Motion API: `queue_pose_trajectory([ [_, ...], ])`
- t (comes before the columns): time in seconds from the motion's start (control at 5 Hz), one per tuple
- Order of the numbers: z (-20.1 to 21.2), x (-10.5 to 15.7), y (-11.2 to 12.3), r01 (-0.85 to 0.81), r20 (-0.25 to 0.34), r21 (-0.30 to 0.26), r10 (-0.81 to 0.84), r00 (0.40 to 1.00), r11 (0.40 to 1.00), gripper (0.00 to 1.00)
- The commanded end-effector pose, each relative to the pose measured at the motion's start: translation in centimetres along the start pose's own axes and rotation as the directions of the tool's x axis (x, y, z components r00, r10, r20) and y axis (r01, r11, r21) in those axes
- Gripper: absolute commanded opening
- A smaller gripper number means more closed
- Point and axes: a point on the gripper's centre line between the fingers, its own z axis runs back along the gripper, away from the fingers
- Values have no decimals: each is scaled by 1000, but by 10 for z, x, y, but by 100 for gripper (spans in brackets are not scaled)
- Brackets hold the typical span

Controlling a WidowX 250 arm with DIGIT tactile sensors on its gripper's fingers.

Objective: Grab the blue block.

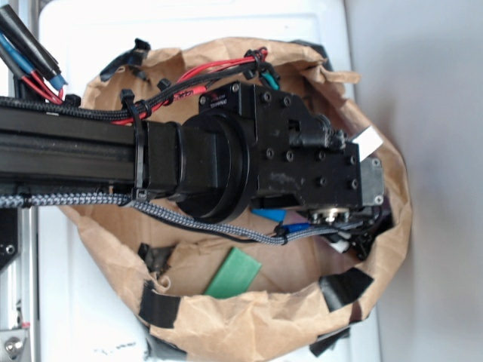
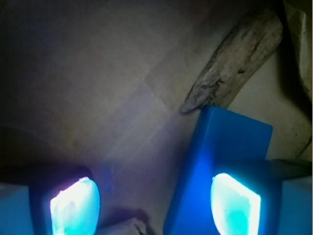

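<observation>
The blue block [image 2: 230, 142] lies flat on the brown paper in the wrist view, at the lower right. My gripper [image 2: 155, 205] is open, low over the paper. Its right fingertip [image 2: 234, 205] glows cyan and sits over the block's near end. Its left fingertip [image 2: 76, 205] is over bare paper, well to the block's left. The block's left edge lies between the two fingers. In the exterior view the black wrist housing [image 1: 302, 151] covers the fingers, and only a sliver of blue [image 1: 269, 215] shows under it.
Everything sits inside a crumpled brown paper bag [image 1: 249, 324] with black tape on its rim. A green flat block [image 1: 232, 274] leans at the near side. A grey, worn wooden piece [image 2: 234, 58] lies just beyond the blue block. A pale object [image 2: 124, 227] shows between the fingers.
</observation>
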Motion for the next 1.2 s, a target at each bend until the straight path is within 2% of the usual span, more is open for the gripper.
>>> queue_pose_trajectory([
  [0.0,34,6,18,-2,-65,-35,0,998,999,100],
  [0.4,40,4,41,27,-79,-123,-37,996,992,100],
  [0.6,32,6,45,25,-55,-156,-34,998,987,100],
  [0.8,16,7,35,2,-37,-166,-8,999,986,100],
  [1.0,1,3,28,1,13,-137,1,1000,991,100],
])
